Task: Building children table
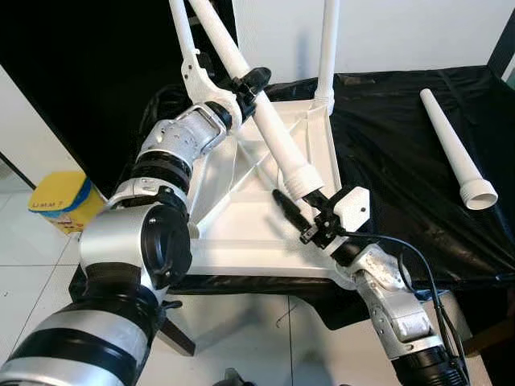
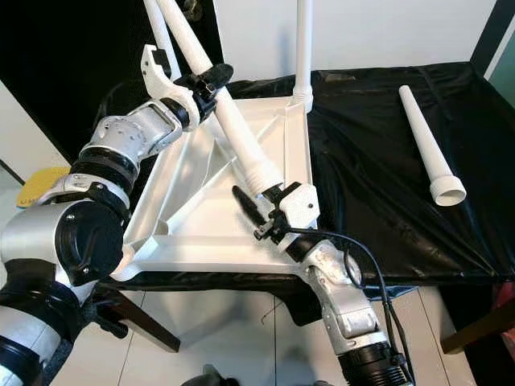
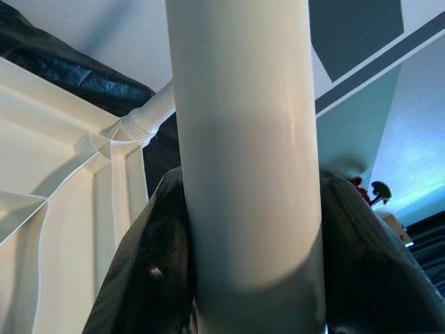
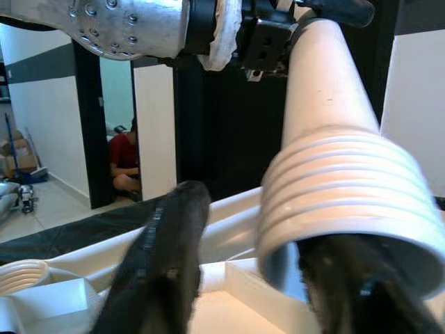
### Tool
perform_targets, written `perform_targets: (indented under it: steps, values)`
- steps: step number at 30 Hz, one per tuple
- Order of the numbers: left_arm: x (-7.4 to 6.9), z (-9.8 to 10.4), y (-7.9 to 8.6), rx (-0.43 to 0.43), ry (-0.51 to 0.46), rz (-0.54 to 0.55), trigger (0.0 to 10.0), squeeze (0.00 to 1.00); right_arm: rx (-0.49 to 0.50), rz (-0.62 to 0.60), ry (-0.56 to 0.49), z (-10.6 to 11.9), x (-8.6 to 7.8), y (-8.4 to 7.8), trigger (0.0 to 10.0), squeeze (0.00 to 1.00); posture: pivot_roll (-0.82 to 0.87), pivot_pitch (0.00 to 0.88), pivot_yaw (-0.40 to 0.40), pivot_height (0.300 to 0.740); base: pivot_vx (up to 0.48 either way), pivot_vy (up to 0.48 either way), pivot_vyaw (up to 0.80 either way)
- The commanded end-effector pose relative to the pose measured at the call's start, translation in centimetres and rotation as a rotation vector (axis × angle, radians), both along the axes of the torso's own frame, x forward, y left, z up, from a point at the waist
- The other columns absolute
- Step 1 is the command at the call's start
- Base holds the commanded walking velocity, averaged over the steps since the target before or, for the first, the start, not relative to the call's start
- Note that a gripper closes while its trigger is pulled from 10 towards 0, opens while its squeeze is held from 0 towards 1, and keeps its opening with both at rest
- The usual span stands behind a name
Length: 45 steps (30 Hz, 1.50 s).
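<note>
Leg (image 1: 265, 121) slants over the upturned white table (image 1: 265, 233) on my black tabletop (image 1: 402, 185); my left hand (image 1: 245, 88) clamps its middle, right hand (image 1: 302, 211) spread at its ribbed end.

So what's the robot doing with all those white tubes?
It is building a little table. The white tabletop lies upside down on a black-covered surface. Two legs already stand in its far corners. The left end effector grips a third leg partway up its shaft, holding it at a slant. The right end effector is at that leg's ribbed lower end, with one finger inside its open end and the other outside it. A fourth leg lies loose on the black cover.
</note>
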<state>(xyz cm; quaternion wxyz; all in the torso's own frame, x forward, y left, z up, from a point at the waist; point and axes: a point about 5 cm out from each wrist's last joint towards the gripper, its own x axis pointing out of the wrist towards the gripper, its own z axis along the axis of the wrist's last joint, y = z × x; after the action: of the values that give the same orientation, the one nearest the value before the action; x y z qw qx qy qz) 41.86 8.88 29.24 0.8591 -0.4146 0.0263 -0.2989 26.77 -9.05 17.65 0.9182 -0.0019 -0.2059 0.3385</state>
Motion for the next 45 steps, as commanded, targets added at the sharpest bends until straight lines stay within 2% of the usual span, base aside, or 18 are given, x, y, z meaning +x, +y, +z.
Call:
perform_targets:
  steps: [1,2,3,6,8,10,11,12,13,14,17,22,23,26,34,39,41,45]
  values:
    - [-0.2,0.4,0.2,-0.018,-0.078,-0.056,0.0,0.00,0.011,0.012,-0.016,0.5,0.1,0.1,10.0,1.00,-0.10,0.003,0.085,0.740,0.000,0.000,0.00]
    - [-0.1,0.6,0.5,-0.016,-0.078,-0.044,3.8,0.00,0.008,0.012,-0.015,0.4,0.1,0.1,10.0,1.00,-0.10,0.002,0.088,0.740,0.000,0.000,0.00]
    - [0.0,0.7,0.9,-0.011,-0.078,-0.024,10.0,0.00,0.004,0.009,-0.011,0.3,0.0,0.0,10.0,1.00,-0.10,0.001,0.090,0.740,0.000,0.000,0.00]
    - [0.1,0.8,1.1,-0.006,-0.077,-0.010,10.0,0.00,0.001,0.007,-0.008,0.2,-0.1,-0.1,10.0,1.00,-0.10,0.001,0.090,0.740,0.000,0.000,0.00]
    - [0.2,1.1,2.1,0.009,-0.097,0.035,10.0,0.00,0.000,-0.013,0.008,-0.2,-0.2,-0.4,10.0,1.00,-0.11,0.002,0.096,0.740,0.000,0.000,0.00]
    - [0.2,1.1,2.1,0.009,-0.097,0.035,10.0,0.00,0.000,-0.013,0.008,-0.2,-0.2,-0.4,10.0,1.00,-0.11,0.002,0.096,0.740,0.000,0.000,0.00]
    - [0.2,1.3,2.6,0.007,-0.107,0.051,10.0,0.00,0.001,-0.027,0.022,-0.5,-0.4,-0.7,10.0,0.37,-0.11,0.002,0.098,0.740,0.000,0.000,0.00]
    - [0.2,1.3,2.6,0.007,-0.107,0.051,10.0,0.00,0.001,-0.027,0.022,-0.5,-0.4,-0.7,10.0,0.37,-0.11,0.002,0.098,0.740,0.000,0.000,0.00]
    - [0.3,1.5,3.3,0.001,-0.116,0.077,10.0,0.00,-0.005,-0.042,0.044,-1.0,-0.7,-1.2,10.0,0.00,-0.11,0.005,0.101,0.740,0.000,0.000,0.00]
    - [0.3,1.6,3.9,0.001,-0.121,0.101,10.0,0.00,-0.006,-0.055,0.066,-1.5,-1.0,-1.6,10.0,0.00,-0.11,0.006,0.102,0.740,0.000,0.000,0.00]
    - [0.3,1.7,4.3,0.004,-0.124,0.116,10.0,0.00,-0.006,-0.066,0.080,-1.8,-1.2,-1.9,10.0,0.00,-0.11,0.006,0.102,0.740,0.000,0.000,0.00]
    - [0.2,1.7,4.8,0.124,-0.223,0.149,10.0,0.00,-0.006,-0.148,0.100,-2.2,-1.2,-2.9,10.0,0.00,-0.12,0.015,0.105,0.740,0.000,0.000,0.00]
    - [0.2,1.7,4.8,0.124,-0.223,0.149,10.0,0.00,-0.006,-0.148,0.100,-2.2,-1.2,-2.9,10.0,0.00,-0.12,0.015,0.105,0.740,0.000,0.000,0.00]
    - [0.0,1.6,4.2,0.192,-0.302,0.143,10.0,0.00,0.039,-0.219,0.135,-1.9,-0.5,-3.1,10.0,0.00,-0.11,0.023,0.097,0.740,0.000,0.000,0.00]
    - [-0.4,2.0,3.7,0.246,-0.400,0.185,10.0,0.00,0.084,-0.210,0.250,-1.7,0.2,-2.5,10.0,0.00,-0.10,0.027,0.084,0.740,0.000,0.000,0.00]
    - [-0.9,2.1,3.4,0.266,-0.462,0.211,10.0,0.00,0.054,-0.228,0.253,-1.6,0.7,-2.2,10.0,0.00,-0.09,0.028,0.078,0.740,0.000,0.000,0.00]
    - [-1.6,2.0,2.4,0.308,-0.522,0.203,10.0,0.00,0.081,-0.226,0.269,-1.3,1.0,-2.0,10.0,0.00,-0.08,0.028,0.066,0.740,0.000,0.000,0.00]
    - [-2.1,1.9,1.6,0.323,-0.551,0.189,10.0,0.00,0.079,-0.221,0.261,-0.8,1.2,-1.9,10.0,0.00,-0.08,0.029,0.062,0.740,0.000,0.000,0.00]
